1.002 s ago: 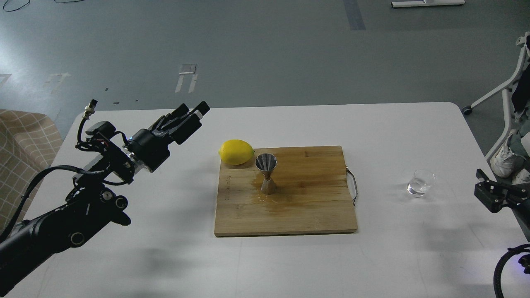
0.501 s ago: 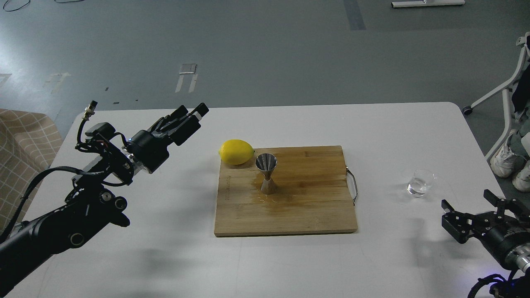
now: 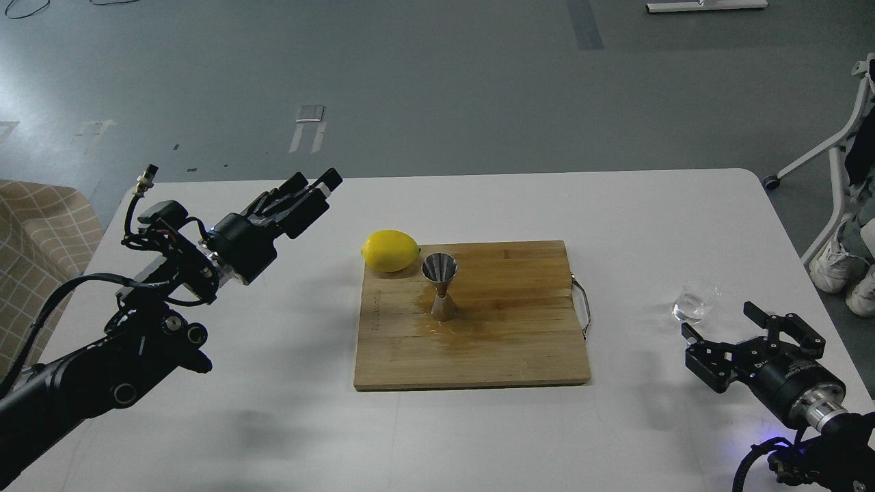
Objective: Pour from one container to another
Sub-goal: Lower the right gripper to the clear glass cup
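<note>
The small clear glass cup (image 3: 695, 301) stands on the white table (image 3: 273, 424) at the right, with a little clear liquid in it. The steel hourglass jigger (image 3: 441, 287) stands upright on the wooden board (image 3: 506, 342), which looks wet around its foot. My right gripper (image 3: 720, 323) is open just in front of and slightly right of the cup, not touching it. My left gripper (image 3: 314, 184) hovers over the table's far left, well away from the board, fingers close together with nothing in them.
A yellow lemon (image 3: 389, 251) lies at the board's far-left corner, next to the jigger. The board has a metal handle (image 3: 581, 307) on its right side. A chair base (image 3: 820, 157) and a person's shoes (image 3: 837, 263) are beyond the table's right edge.
My right arm has come in from the right edge, moving left and forward until its open gripper is close to the glass cup. The left arm has barely shifted.
</note>
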`<action>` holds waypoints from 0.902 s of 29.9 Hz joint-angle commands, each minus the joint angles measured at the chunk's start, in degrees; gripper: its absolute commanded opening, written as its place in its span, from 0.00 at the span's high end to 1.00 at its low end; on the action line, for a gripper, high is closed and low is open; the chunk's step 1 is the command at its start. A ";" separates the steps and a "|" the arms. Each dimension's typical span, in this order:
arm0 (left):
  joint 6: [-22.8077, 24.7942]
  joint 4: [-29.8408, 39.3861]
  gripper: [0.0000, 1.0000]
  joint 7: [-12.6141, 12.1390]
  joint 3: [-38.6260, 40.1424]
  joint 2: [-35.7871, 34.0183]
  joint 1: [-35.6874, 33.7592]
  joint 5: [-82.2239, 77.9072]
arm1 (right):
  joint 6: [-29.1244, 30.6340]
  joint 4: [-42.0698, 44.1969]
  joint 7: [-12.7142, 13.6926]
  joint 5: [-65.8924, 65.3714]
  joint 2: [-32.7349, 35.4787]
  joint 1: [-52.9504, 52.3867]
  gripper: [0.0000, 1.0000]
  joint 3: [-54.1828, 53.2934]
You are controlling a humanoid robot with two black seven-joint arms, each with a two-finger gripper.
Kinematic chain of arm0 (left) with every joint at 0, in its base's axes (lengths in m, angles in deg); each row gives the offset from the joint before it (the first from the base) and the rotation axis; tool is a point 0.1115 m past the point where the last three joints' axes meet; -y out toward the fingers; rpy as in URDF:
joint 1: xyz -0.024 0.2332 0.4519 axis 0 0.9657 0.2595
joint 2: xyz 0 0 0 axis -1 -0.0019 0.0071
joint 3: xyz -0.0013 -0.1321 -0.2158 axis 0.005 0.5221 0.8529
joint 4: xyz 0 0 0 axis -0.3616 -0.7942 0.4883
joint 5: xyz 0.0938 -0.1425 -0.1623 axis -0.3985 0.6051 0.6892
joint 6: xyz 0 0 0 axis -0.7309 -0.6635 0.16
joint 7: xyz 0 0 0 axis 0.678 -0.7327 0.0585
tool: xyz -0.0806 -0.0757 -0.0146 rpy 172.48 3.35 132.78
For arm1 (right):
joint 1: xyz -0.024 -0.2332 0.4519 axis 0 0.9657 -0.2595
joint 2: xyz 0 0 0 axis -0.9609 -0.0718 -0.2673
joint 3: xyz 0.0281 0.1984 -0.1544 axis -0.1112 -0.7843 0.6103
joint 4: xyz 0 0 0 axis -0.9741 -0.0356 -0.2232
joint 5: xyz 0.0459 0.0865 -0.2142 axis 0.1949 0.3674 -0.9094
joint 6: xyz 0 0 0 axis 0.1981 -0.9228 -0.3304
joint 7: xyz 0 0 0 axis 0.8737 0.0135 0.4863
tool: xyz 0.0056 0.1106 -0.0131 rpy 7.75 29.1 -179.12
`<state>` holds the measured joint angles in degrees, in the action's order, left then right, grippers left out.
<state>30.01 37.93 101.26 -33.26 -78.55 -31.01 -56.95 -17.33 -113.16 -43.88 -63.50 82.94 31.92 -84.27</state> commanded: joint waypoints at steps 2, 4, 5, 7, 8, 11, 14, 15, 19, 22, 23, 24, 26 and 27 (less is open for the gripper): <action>0.01 0.09 0.02 0.00 0.10 -0.04 -0.17 0.00 | -0.01 1.29 -0.33 -0.01 0.34 -1.43 0.00 -0.08; 0.01 0.09 0.02 0.00 0.10 0.05 -0.17 0.00 | -0.01 2.08 -0.33 -0.01 0.26 -1.87 0.00 -0.08; 0.01 0.00 0.02 0.00 0.10 0.05 -0.17 0.00 | -0.01 2.17 -0.41 -0.01 0.08 -2.48 0.00 0.00; 0.01 0.00 0.02 0.00 0.10 0.05 -0.17 0.00 | -0.01 2.44 -0.41 -0.19 -0.10 -3.27 0.00 0.01; 0.01 0.00 0.02 0.00 0.10 0.05 -0.17 0.00 | -0.10 3.31 -0.41 -0.36 -0.18 -3.89 0.00 0.01; 0.01 0.00 0.02 0.00 0.10 0.05 -0.25 0.00 | -0.10 4.45 -0.41 -0.36 -0.18 -4.68 0.00 0.01; 0.01 0.00 0.02 0.00 0.10 0.05 -0.25 0.00 | -0.10 5.42 -0.50 -0.45 -0.27 -5.65 0.00 0.01; 0.01 0.00 0.02 0.00 0.10 0.05 -0.25 0.00 | -0.10 5.69 -0.50 -0.45 -0.27 -5.82 0.00 0.09; -0.08 0.00 0.02 0.00 0.10 0.05 -0.25 0.00 | -0.01 6.65 -0.50 -1.33 -0.36 -6.61 0.00 0.09; 0.01 0.00 0.02 0.00 0.10 0.05 -0.25 0.00 | -0.01 7.27 -0.50 -1.94 -1.41 -6.97 0.00 0.09; -0.08 0.00 0.02 0.00 0.10 0.05 -0.25 0.00 | -0.01 7.62 -0.50 -1.95 -2.11 -7.40 0.00 0.09; 0.00 0.00 0.02 0.00 0.18 -0.04 -0.25 0.00 | -0.01 7.80 -0.50 -1.95 -2.38 -7.58 0.00 0.09; 0.01 0.00 0.02 0.00 0.18 -0.04 -0.34 0.00 | -0.01 8.06 -0.50 -2.29 -2.99 -7.76 0.00 0.09; 0.01 0.00 0.02 0.00 0.18 -0.04 -0.34 0.00 | -0.01 8.15 -0.50 -2.47 -3.17 -7.76 0.00 0.09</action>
<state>30.01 37.93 101.25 -33.10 -78.51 -31.29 -56.95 -17.34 -105.37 -44.39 -65.53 80.49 24.35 -84.17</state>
